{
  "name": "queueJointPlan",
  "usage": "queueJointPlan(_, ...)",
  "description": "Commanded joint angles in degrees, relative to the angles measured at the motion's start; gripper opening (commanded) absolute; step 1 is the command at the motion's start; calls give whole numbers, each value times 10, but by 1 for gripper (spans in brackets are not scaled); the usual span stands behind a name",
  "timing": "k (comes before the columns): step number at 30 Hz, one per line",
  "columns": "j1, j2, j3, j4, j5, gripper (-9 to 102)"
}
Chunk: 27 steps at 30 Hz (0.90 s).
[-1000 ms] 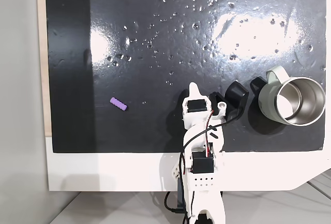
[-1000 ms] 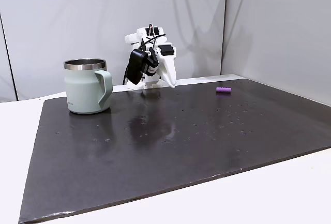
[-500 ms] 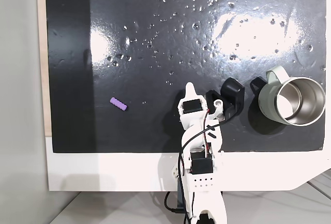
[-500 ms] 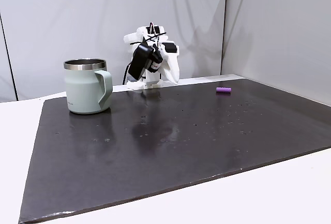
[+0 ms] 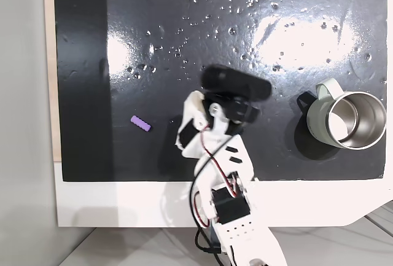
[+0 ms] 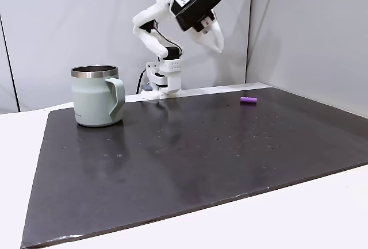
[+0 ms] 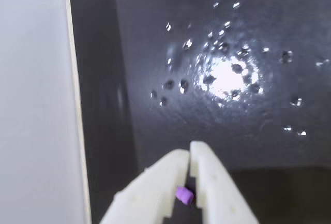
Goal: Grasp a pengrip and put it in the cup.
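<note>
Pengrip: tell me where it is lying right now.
In the fixed view from above, the pengrip lies on the black mat near its left side, left of the raised pincer and far from the cup at the right.

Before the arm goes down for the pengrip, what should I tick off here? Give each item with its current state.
1. Pengrip lying free on the black mat: ok.
2. Gripper raised well above the mat, seen in a fixed view: ok.
3. Jaws open enough to take the pengrip: not ok, tips nearly together in the wrist view.
4. Gripper lined up over the pengrip: not ok, still off to its right in the view from above.
5. Cup upright, mouth open, nothing visible inside: ok.
6. Path between pengrip and cup free of objects: ok.
</note>
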State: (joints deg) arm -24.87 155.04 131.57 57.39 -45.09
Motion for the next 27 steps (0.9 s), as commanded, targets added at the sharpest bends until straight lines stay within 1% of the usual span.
queueJointPlan(1, -57, -120, -179, 56, -62, 0)
queueJointPlan(2, -68, -149, -217, 73, -76, 0)
queueJointPlan(5, -103, -228, -326, 149, -183, 0)
queueJointPlan(8, -134, -279, -385, 174, -236, 0)
queueJointPlan(10, -152, -323, -436, 199, -258, 0)
queueJointPlan(13, -167, -403, -539, 259, -296, 0)
queueJointPlan(15, -172, -461, -611, 312, -326, 0)
queueJointPlan(19, -185, -555, -735, 411, -361, 4)
queueJointPlan(21, -192, -581, -764, 446, -377, 5)
queueJointPlan(27, -198, -590, -699, 446, -415, 3)
